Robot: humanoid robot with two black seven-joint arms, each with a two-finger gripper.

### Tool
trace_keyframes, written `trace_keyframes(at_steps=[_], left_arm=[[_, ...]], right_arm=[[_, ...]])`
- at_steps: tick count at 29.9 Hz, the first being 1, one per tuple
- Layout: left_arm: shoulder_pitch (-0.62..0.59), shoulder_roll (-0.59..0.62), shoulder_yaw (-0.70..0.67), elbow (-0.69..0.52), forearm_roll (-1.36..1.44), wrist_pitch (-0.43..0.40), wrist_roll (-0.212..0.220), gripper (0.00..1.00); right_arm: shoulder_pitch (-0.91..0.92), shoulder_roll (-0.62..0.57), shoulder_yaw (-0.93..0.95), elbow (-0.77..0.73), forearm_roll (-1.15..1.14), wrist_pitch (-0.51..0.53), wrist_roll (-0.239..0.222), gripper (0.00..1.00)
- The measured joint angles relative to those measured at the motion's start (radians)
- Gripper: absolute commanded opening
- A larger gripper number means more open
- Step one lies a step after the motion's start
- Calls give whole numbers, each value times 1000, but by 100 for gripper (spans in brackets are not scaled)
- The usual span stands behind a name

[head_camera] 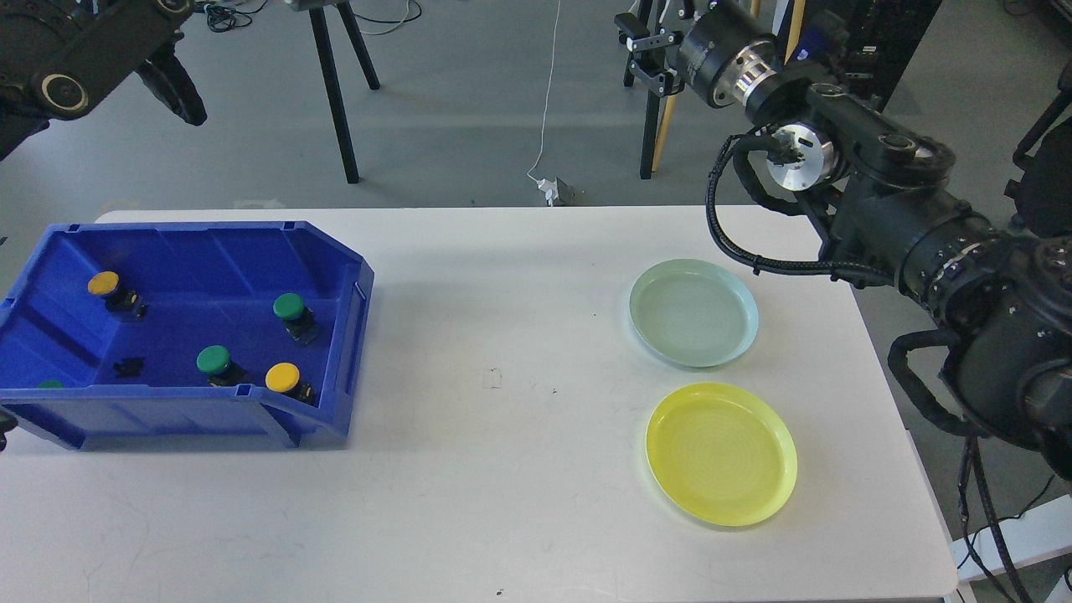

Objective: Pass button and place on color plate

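Both arms hang above the floor beyond the desk [519,502]. Whether the left gripper [172,84] is wide or narrow cannot be told; the right gripper [645,50] is wide open; neither holds anything. Buttons lie in the blue bin [335,410]: yellow button [282,378], green button [213,360]. Close together, right, sit the green plate [693,312] and yellow plate [720,453].

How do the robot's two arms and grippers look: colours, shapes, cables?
Both arms are black, built of thick round segments. The right arm has shiny silver rings and a silver disc at its joints, with black ribbed cables looping alongside. Its gripper is small and dark. The left arm bears a tan ring; its gripper is black.
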Motion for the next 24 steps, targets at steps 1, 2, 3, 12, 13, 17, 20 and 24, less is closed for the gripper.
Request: trace_keyframes(at_steps=[1, 2, 3, 12, 13, 17, 20, 24], left_arm=[[0, -1, 0, -2, 0, 0, 0, 26], [0, -1, 0, -3, 2, 0, 1, 26], [-2, -1, 0, -3, 5, 0, 1, 26], [6, 4, -3, -5, 50, 2, -1, 26], [7, 5, -3, -5, 51, 2, -1, 26], [11, 11, -2, -9, 57, 2, -1, 26], [14, 16, -2, -10, 57, 2, -1, 25], [15, 17, 0, -10, 62, 1, -1, 22]], right_arm=[[-2, 0, -1, 36, -2, -11, -3, 99], [-3, 0, -1, 75, -5, -26, -5, 99], [-4, 0, -1, 111, -8, -39, -6, 99], [-7, -1, -6, 341, -16, -104, -10, 99], [-7, 0, -6, 358, -17, -107, -10, 99], [-7, 2, -3, 380, -17, -111, -10, 99], [-12, 1, -3, 379, -17, -112, -10, 99], [-28, 1, -1, 379, -17, -112, -9, 99]])
